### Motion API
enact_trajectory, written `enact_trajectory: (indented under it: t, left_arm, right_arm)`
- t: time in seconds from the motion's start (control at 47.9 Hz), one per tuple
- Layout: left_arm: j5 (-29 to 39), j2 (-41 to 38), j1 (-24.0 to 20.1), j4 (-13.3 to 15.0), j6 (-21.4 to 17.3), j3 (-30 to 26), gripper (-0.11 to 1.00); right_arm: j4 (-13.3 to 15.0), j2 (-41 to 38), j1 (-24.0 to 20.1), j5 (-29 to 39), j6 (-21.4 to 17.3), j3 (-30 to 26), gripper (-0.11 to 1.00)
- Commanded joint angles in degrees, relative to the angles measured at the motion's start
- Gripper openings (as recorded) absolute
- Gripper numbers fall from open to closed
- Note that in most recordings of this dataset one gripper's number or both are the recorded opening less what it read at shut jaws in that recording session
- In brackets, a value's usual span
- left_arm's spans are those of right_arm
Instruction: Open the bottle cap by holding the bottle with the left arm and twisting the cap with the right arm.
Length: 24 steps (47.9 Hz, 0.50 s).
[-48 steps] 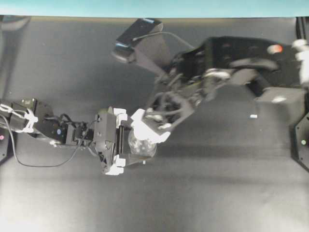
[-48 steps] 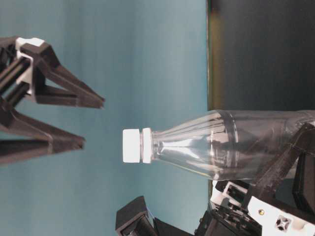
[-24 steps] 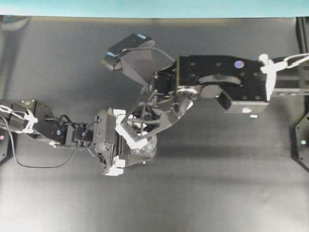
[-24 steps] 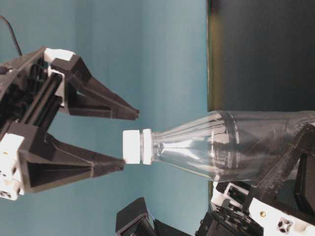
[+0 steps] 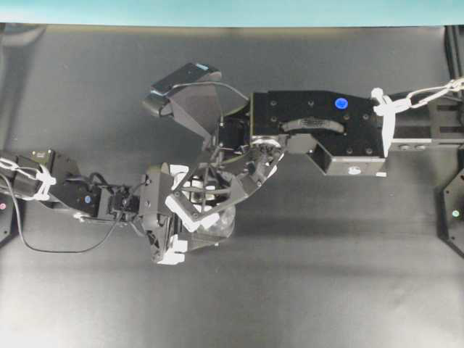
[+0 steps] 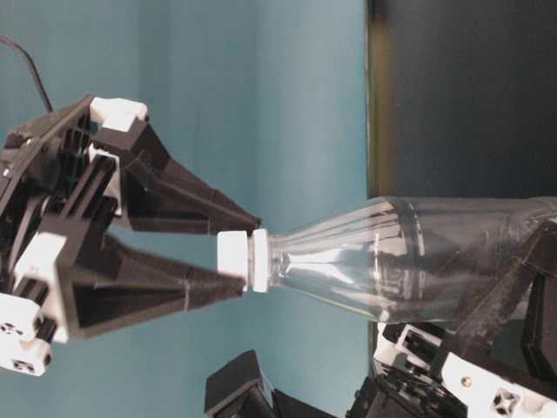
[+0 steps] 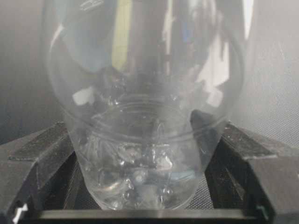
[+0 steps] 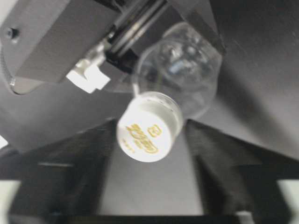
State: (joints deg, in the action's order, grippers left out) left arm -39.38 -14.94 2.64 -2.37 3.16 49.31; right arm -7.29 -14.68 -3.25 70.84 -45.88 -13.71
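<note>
The clear bottle (image 5: 222, 222) stands on the black table, gripped low on its body by my left gripper (image 5: 190, 216). In the left wrist view the bottle (image 7: 145, 116) fills the space between both black fingers (image 7: 44, 156). My right gripper (image 6: 248, 252) is open, with one finger on each side of the white bottle cap (image 6: 233, 259). The tips reach the cap's level. In the right wrist view the cap (image 8: 148, 127) sits between the spread fingers with a gap on each side. From overhead the right gripper (image 5: 206, 199) covers the cap.
A small white tape mark (image 5: 381, 175) lies beside the right arm's body. Black stands sit at the table's right edge (image 5: 453, 214) and left edge (image 5: 3, 214). A teal wall (image 5: 232, 11) runs along the far edge.
The right arm has swung in and brought its open gripper over the bottle top; the fingers, earlier short of the cap, now straddle it. The left gripper and bottle have not moved.
</note>
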Motion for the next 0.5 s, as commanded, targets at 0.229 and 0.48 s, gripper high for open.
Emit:
enact_trajectory:
  t: [0.229, 0.48]
  left_arm:
    - [0.7, -0.09, 0.62, -0.18, -0.18, -0.26, 0.82]
    - [0.7, -0.09, 0.62, -0.18, -0.18, 0.0, 0.82]
  right_arm:
    - [-0.18, 0.09, 0.35, 1.32, 3.78, -0.7, 0.37]
    - [-0.18, -0.09, 0.35, 2.29, 17.49, -1.32, 0.37]
